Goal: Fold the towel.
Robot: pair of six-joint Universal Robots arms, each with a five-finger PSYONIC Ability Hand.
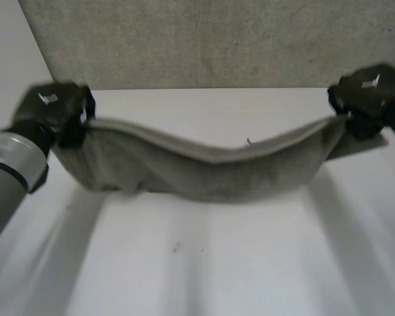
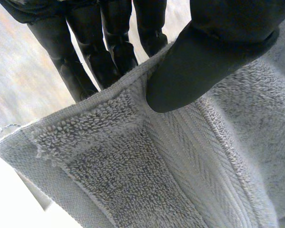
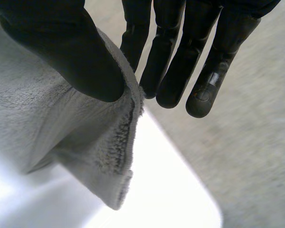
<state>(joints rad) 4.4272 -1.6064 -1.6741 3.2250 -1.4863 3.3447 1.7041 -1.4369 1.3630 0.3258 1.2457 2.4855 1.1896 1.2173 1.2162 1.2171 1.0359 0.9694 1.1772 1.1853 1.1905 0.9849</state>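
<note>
I have the grey towel strung between both hands above the white table, its middle sagging low; I cannot tell whether the belly touches the surface. My left hand pinches one upper corner, thumb pressed on the near face against straight fingers behind it. My right hand pinches the other corner the same way, but with only a narrow strip of hem under the thumb.

That thin right-hand bite worries me: pulling the hands further apart could drag the hem free and drop that end. Lowering unevenly would lay it skewed.

The towel's long axis runs side to side from hand to hand, upper edge up, faces toward and away from me.
</note>
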